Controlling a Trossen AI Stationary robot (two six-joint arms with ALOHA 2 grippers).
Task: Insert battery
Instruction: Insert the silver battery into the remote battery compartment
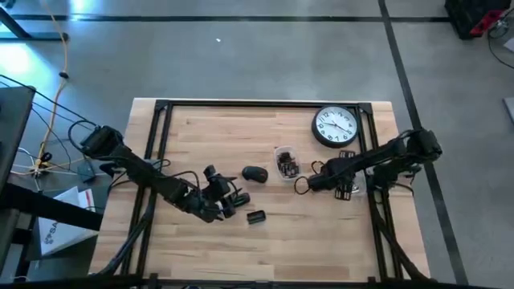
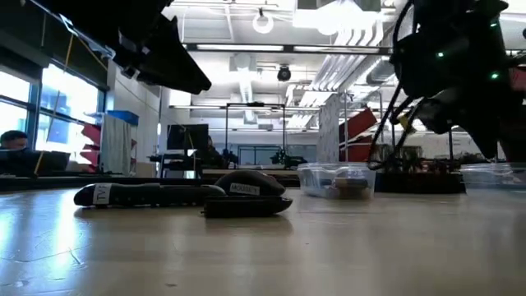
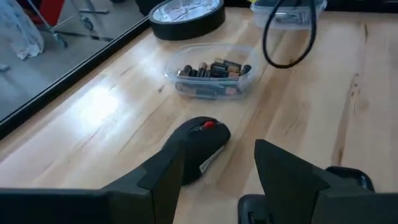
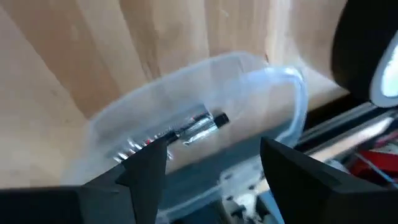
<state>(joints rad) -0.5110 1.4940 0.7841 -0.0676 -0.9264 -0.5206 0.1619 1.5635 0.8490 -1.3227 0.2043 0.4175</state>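
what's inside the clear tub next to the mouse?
The clear tub holds a loose pile of batteries. Those underneath are covered, so no count possible.

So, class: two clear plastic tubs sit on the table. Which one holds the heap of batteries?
The tub beside the black mouse, below the clock. The other tub, under the right hand, shows only a few items.

A round wall clock (image 1: 335, 127) with a black rim lies face up on the wooden bench (image 1: 241, 249), near its far right corner.
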